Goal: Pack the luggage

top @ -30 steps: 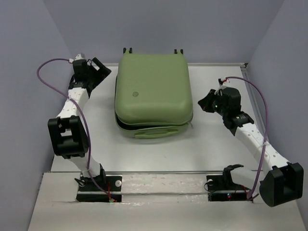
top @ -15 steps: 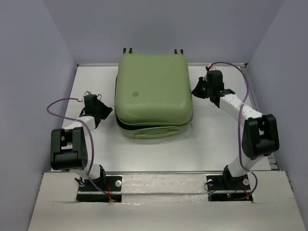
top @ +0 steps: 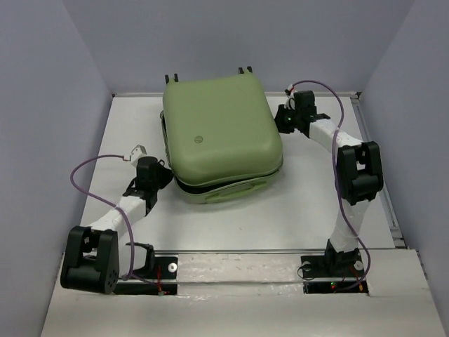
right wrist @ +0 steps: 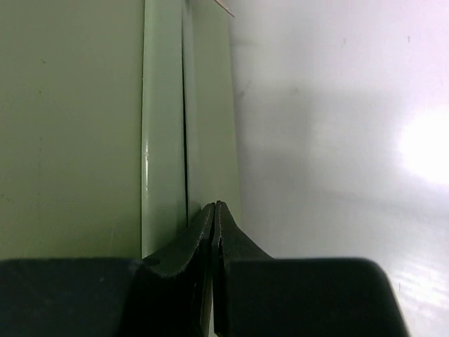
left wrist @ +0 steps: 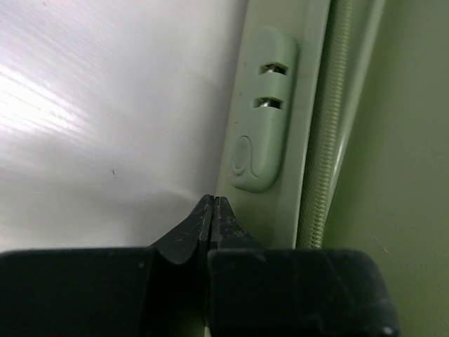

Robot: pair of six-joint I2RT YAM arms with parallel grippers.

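Lid-down suitcase [top: 221, 137] at mid-counter [top: 302, 203], slightly skewed. Left hand [left wrist: 212, 203] pinched together, empty, at its near-left edge. Right hand [right wrist: 215, 207] likewise together, empty, against its far-right side.

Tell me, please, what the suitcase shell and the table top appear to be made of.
The luggage: likely moulded hard plastic, matte pale green; smooth rounded corners, soft sheen. The table: smooth white sheet, perhaps laminate or plastic; semi-gloss, bright glare in the wrist views.
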